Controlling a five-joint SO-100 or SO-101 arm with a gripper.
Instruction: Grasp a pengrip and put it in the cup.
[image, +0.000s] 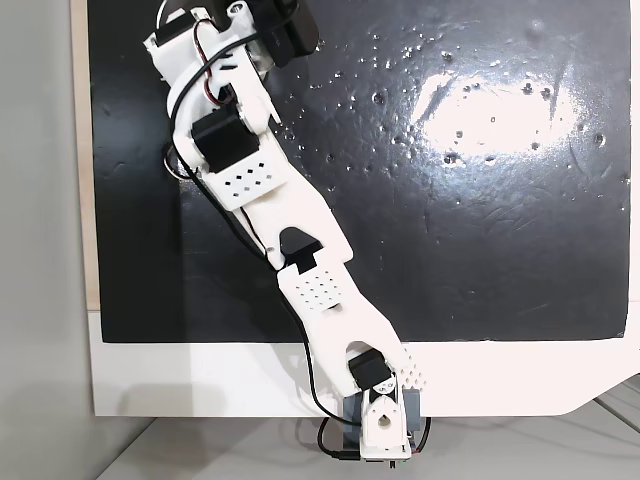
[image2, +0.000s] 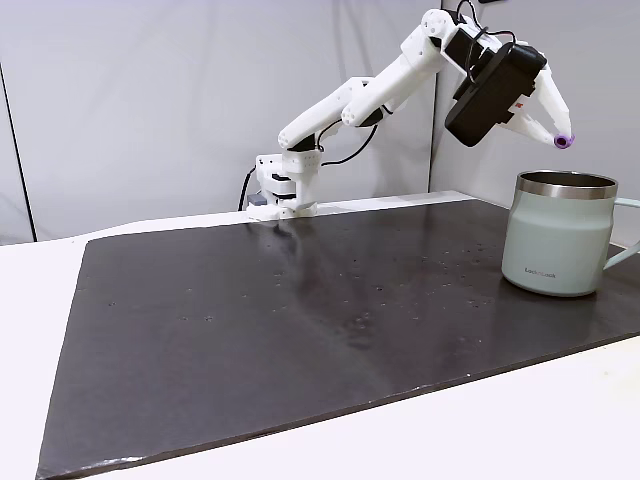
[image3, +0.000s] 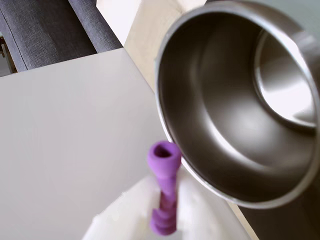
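Pengrip (image3: 164, 190), a small purple ribbed tube, sits clamped between the two white fingers (image3: 120, 215) of the tool (image3: 162, 220), seen from the wrist view. Its flared open end points up and away from the fingers, toward the rim of the cup (image3: 172, 135), just beside it. In this view the cup tilts across the upper right, showing a shiny silver inside with a round bright base.

In a fixed view from the side, the pengrip (image2: 563, 142) shows as a tiny purple dot at the tip of the tool (image2: 560, 135), held in the air above the cup (image2: 556, 235) and apart from it. The cup stands upright on the right part of a dark mat (image2: 300, 340), with a pale grey-green outer wall, a steel rim and a handle on its right side. The white arm (image2: 370, 95) reaches from its base (image2: 280, 190) at the far edge of the table (image2: 40, 270) up and over to the right.

In a fixed view from above, the arm (image: 290, 220) stretches from its base (image: 380, 430) at the bottom edge diagonally up to the top left, over the dark mat (image: 480, 230), which has a bright glare patch on it.
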